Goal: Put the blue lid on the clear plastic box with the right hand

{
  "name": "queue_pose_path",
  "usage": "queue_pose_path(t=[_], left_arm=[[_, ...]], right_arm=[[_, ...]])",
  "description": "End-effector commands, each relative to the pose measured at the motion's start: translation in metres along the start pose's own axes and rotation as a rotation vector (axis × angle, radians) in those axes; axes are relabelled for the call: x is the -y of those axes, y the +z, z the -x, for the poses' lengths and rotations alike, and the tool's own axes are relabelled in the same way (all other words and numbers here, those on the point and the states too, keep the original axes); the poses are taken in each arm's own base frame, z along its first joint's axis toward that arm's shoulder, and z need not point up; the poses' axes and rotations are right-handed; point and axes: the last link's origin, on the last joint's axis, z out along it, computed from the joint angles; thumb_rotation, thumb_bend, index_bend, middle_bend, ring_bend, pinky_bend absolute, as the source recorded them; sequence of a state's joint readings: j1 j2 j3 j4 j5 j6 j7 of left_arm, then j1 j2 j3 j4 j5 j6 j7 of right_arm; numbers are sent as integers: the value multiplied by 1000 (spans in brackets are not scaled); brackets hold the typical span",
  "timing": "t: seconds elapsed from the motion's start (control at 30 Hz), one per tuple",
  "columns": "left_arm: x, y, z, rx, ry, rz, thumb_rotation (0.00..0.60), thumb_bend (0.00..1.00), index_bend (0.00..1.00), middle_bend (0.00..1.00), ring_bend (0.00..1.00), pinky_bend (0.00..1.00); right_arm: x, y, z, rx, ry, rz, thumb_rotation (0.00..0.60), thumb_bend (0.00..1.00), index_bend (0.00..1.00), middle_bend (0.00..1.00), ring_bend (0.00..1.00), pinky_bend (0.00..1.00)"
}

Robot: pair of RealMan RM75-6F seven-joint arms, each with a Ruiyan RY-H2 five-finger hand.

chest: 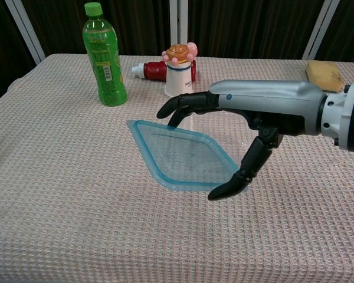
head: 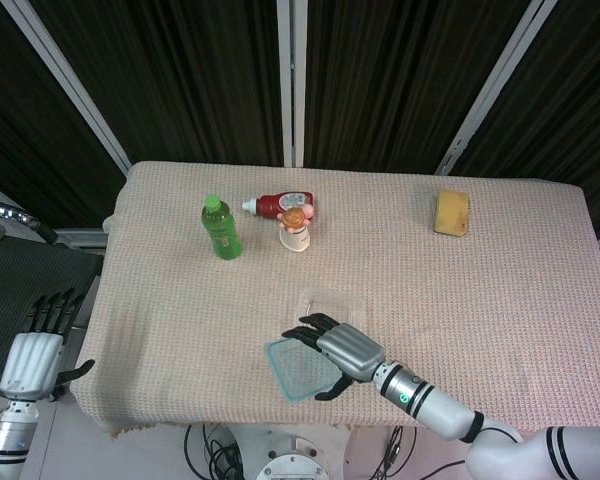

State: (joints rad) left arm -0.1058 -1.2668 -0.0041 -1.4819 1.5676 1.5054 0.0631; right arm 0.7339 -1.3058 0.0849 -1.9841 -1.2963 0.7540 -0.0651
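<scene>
Head view shows your right hand (head: pixel 348 352), fingers clamped on the blue lid (head: pixel 300 368), just nearside of the clear plastic box (head: pixel 330 302), so carry it forward.

The right robot hand (chest: pixel 236 132) spreads over the blue lid (chest: pixel 180 153) near the front of the surface (head: pixel 500 300), with the clear plastic box (head: pixel 330 303) just behind it. Further back stand a green bottle (head: pixel 221 228), a lying red bottle (head: pixel 280 205) and a small toy cup (head: pixel 295 229), clustered together. A yellow sponge (head: pixel 452 212) sits well apart at the far right. Bare cloth lies between these groups and along both sides.
</scene>
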Motion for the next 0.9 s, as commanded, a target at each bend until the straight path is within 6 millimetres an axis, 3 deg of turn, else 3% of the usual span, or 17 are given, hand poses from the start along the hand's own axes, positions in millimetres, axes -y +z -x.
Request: queue_pose_path(t=[0.03, 0.4, 0.73, 0.9], left_arm=[[-1, 1, 0, 1, 1, 3, 600, 0, 58, 0, 0, 0], [-5, 3, -1, 7, 5, 10, 600, 0, 58, 0, 0, 0], [-5, 1, -4, 7, 12, 1, 600, 0, 58, 0, 0, 0], [-6, 1, -4, 11, 12, 0, 600, 0, 58, 0, 0, 0]], right_arm=[[-13, -10, 13, 45, 25, -6, 600, 202, 128, 373, 0, 0], [-45, -19, 26, 69, 2, 12, 600, 205, 138, 384, 0, 0], [-72, -22, 5, 17, -95, 88, 600, 216, 143, 391, 0, 0], [-68, -31, 0, 29, -102, 85, 600, 219, 143, 393, 0, 0]])
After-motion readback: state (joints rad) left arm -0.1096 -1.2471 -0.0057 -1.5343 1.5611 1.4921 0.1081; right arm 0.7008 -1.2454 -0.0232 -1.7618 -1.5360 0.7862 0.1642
